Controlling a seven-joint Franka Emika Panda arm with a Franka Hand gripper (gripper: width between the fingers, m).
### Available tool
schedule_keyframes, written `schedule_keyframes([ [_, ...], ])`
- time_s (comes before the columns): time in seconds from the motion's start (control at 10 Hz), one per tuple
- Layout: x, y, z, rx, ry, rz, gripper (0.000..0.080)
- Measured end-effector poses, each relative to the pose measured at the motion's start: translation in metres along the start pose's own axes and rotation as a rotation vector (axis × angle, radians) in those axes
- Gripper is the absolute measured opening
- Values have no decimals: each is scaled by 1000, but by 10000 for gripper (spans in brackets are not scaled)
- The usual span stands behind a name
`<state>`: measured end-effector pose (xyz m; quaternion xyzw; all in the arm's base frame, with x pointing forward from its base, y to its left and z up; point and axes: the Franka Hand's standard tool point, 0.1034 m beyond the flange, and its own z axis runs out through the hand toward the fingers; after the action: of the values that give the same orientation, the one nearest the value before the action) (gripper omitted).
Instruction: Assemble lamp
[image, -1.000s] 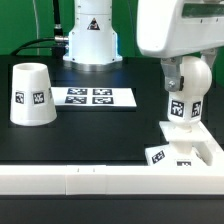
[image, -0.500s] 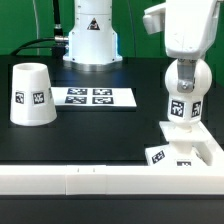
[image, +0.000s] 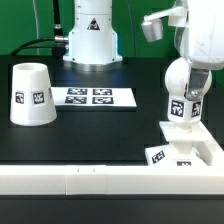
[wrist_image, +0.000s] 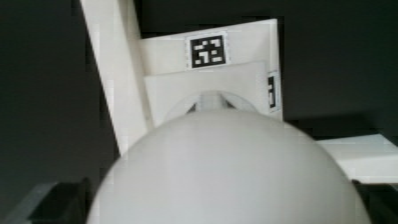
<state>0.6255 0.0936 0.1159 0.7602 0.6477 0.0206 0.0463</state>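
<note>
The round white bulb (image: 179, 98) stands upright on the low square base (image: 197, 150) at the exterior view's right, its tag facing the camera. My gripper (image: 184, 86) is up around the bulb's top, with a dark finger (image: 194, 88) beside it. The jaws look open, one on each side of the bulb. In the wrist view the bulb (wrist_image: 222, 165) fills the foreground, with the base and its tag (wrist_image: 210, 50) beyond it. The conical shade (image: 30, 95) stands alone at the exterior view's left.
The marker board (image: 93, 97) lies flat at the back, in front of the arm's pedestal (image: 90, 35). The long white rail (image: 90, 180) runs along the front edge and also shows in the wrist view (wrist_image: 112, 80).
The arm's wrist has turned. The bulb, its tag, the base and the shade have stayed in place.
</note>
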Motion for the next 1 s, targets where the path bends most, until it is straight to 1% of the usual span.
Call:
schedule_keyframes([
  [0.4,-4,1,0,-6,-18,-221,698],
  [0.6,-5,2,0,-7,-23,-289,698],
  [0.7,-5,2,0,-7,-23,-275,568],
  [1.0,-6,2,0,-7,-23,-267,571],
])
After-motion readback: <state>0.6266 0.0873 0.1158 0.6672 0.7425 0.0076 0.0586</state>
